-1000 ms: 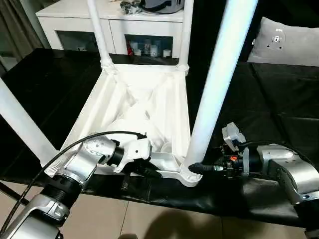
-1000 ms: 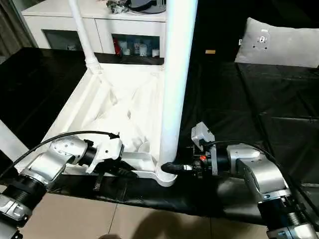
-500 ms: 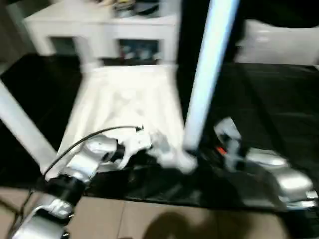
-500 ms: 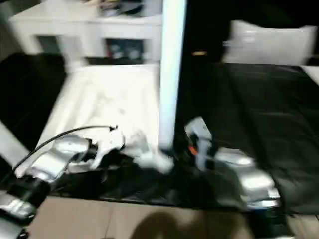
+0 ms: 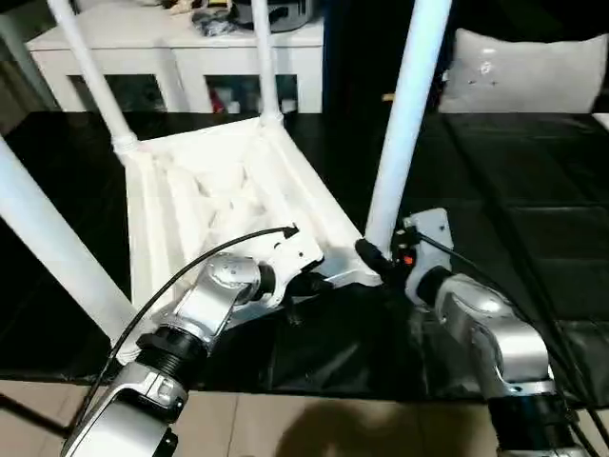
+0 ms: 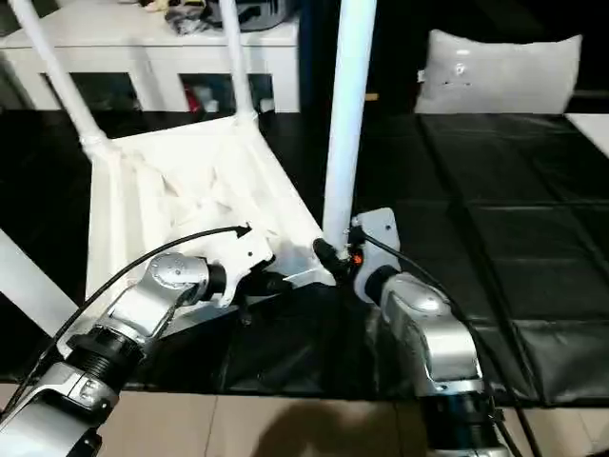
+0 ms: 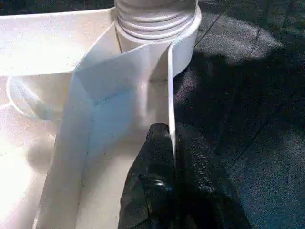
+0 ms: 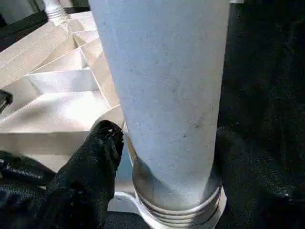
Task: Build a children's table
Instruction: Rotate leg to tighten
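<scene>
Your children's table (image 5: 219, 190) lies upside down at centre-left of the head views, ribbed underside up, on a black padded surface (image 5: 533, 200). It sits skewed to the frame, near corner pointing toward lower centre. Four white legs stand in the corner sockets: two at the far edge near the top of the frame, one cutting the left edge, and the near leg (image 5: 404, 114) rising just right of centre.

Your left hand (image 7: 172, 191) is clamped shut on the thin upright rim wall of the tabletop, one black finger on each face of it, close to the near leg's threaded socket (image 7: 157, 19).

Your right hand (image 5: 373, 257) is at the foot of the near leg. One black finger (image 8: 90, 167) lies beside the leg just above its threaded collar; you cannot tell from these views whether the fingers grip the leg or stand free of it.

A white low cabinet (image 5: 181, 48) with glass doors stands along the upper left. A grey cushion (image 5: 528, 71) rests at upper right.
</scene>
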